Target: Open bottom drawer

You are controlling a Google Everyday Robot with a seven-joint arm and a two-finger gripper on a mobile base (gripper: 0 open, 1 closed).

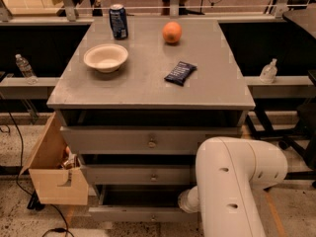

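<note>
the grey surface (148, 90) tops a cabinet (69, 132) and carries four things: a blue can (118, 21) at the back left, an orange (172, 32) at the back right, a pale bowl (105, 58) at the front left, and a dark packet (180, 73) lying flat right of centre, all apart from one another. a grey ledge runs off to each side behind the cabinet; a clear bottle (23, 67) stands on the left ledge and a squat bottle (268, 71) on the right one. an open cardboard box (54, 174) sits on the speckled floor (15, 152), against the cabinet's left side, with a black cable (17, 157) trailing past it.

the cabinet has three drawers. the top drawer (128, 141) and the middle drawer (133, 176) sit flush, while the bottom drawer (133, 214) stands forward of them, a dark gap showing behind its front (its small knob (152, 217) is near the frame's lower edge). the white arm (232, 181) fills the lower right and reaches down and left. the gripper (183, 202) is low at the bottom drawer's right end, just right of the knob, largely hidden by the arm, so i cannot tell whether it is open, closed or holding anything.
</note>
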